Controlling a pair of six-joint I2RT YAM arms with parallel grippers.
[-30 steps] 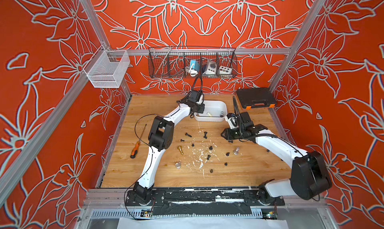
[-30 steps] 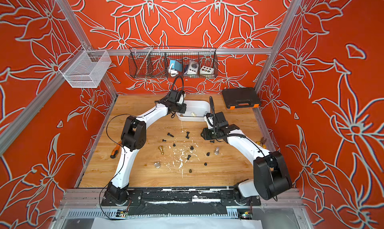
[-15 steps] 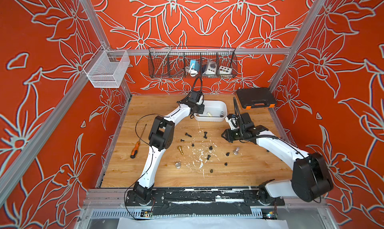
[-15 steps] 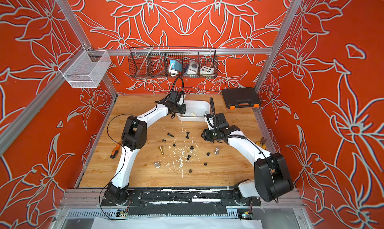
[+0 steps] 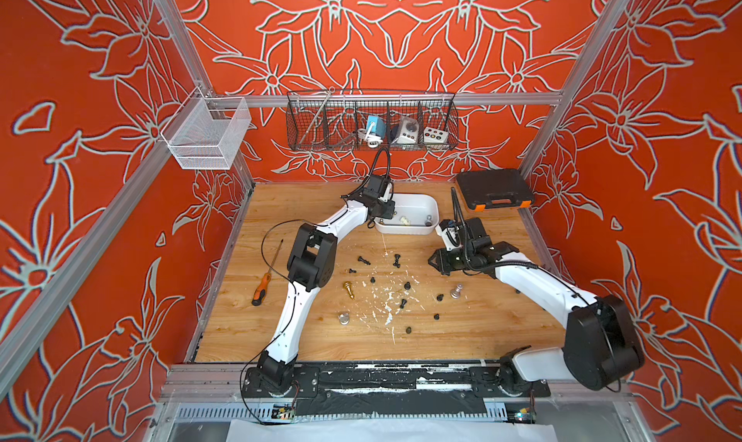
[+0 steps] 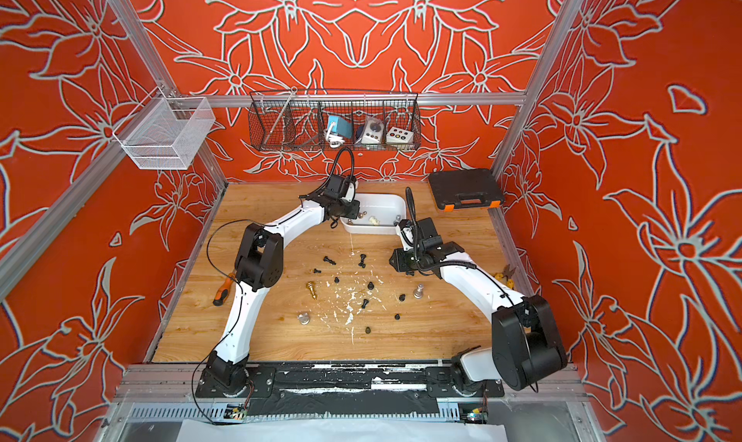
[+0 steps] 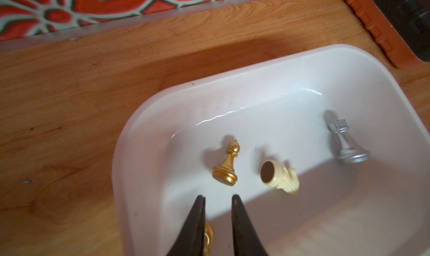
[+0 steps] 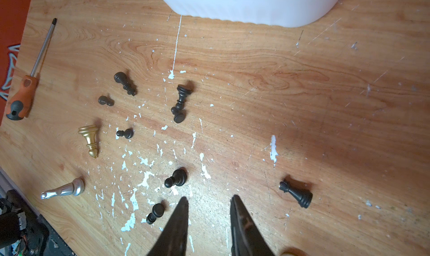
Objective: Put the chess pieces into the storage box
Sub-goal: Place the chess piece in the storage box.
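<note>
— What's nearest us on the desk (image 5: 482,331)?
— Loose chess pieces (image 8: 175,178), mostly little black ones on their sides, plus a gold one (image 8: 89,138) and two silver ones (image 5: 457,290). A screwdriver (image 5: 265,279) lies by the left edge.
— The right pincer (image 8: 209,197)?
— Over the desk beside them, released, nothing between its jaws.
— Further back?
— The white box (image 7: 144,117), resting on the desk. In it: a small gold piece (image 7: 226,165), a cream knight (image 7: 279,177) on its side, a silver piece (image 7: 346,145). The left pincer (image 7: 217,196) hangs over the box's left end, released too, jaws slightly apart and bare; a second gold piece (image 7: 208,234) peeks beside one finger.
— Behind?
— A black case (image 5: 496,187), then wire baskets (image 5: 371,123) on the wall.
</note>
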